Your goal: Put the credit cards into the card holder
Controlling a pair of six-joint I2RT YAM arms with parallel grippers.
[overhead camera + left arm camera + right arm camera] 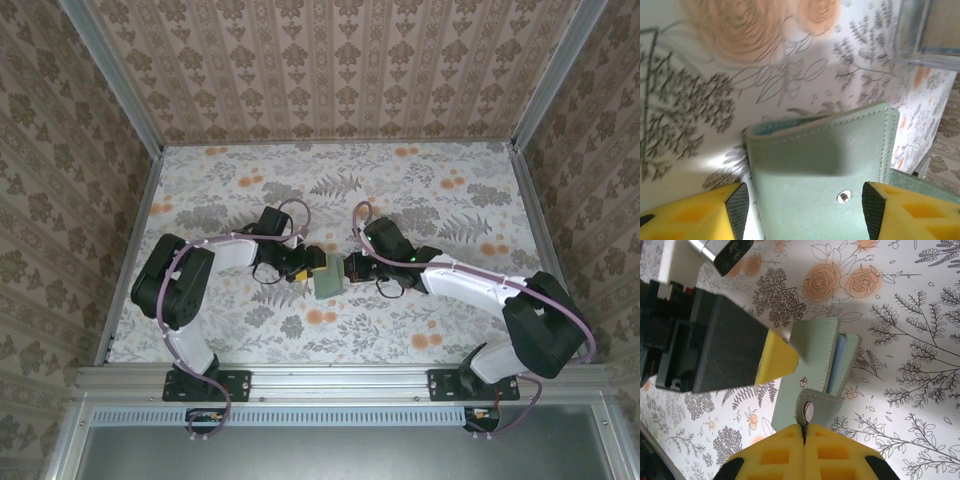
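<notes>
Floral tablecloth (pixel 300 190), damask-papered walls (pixel 330 70); left jaws apart astride card holder (pixel 327 278), right jaws clamped on its tab (pixel 825 399)

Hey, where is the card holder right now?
In the top view the card holder lies at the middle of the table, between both grippers: the right gripper pinches its snap tab and the open left gripper straddles it from the left.

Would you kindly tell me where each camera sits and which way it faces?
Top external: above and behind, looking down at the table; left arm and right arm show.
Left wrist: on the left arm, facing the card holder between open left jaws.
Right wrist: on the right arm, facing right jaws shut on its tab.
Shared: the card holder.
</notes>
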